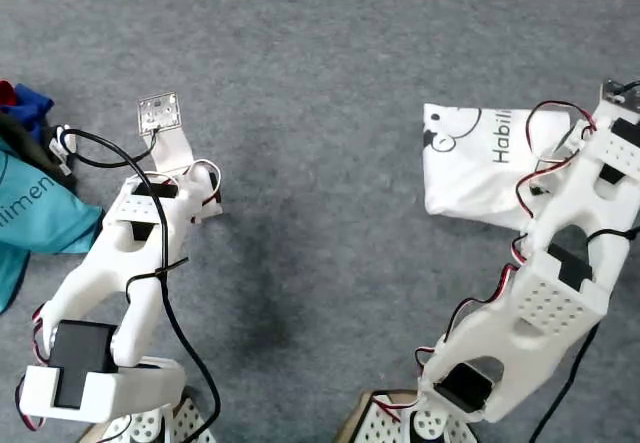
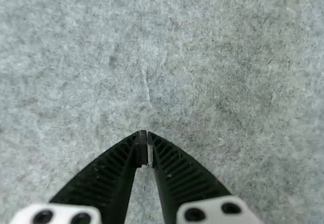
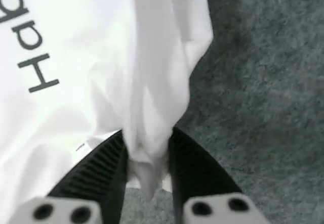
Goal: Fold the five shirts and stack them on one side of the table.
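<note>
White shirt (image 3: 101, 113) edge pinched in the right gripper (image 3: 147, 135): keep cloth ahead of it flat while folding; left gripper (image 2: 143, 138) closed, empty.

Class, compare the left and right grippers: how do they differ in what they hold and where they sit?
The left gripper has its jaws shut on nothing; the right gripper has its jaws clamped on a fold of the white shirt. The left gripper is over bare grey table; the right gripper is at the white shirt's edge. Both have black ribbed jaws.
</note>
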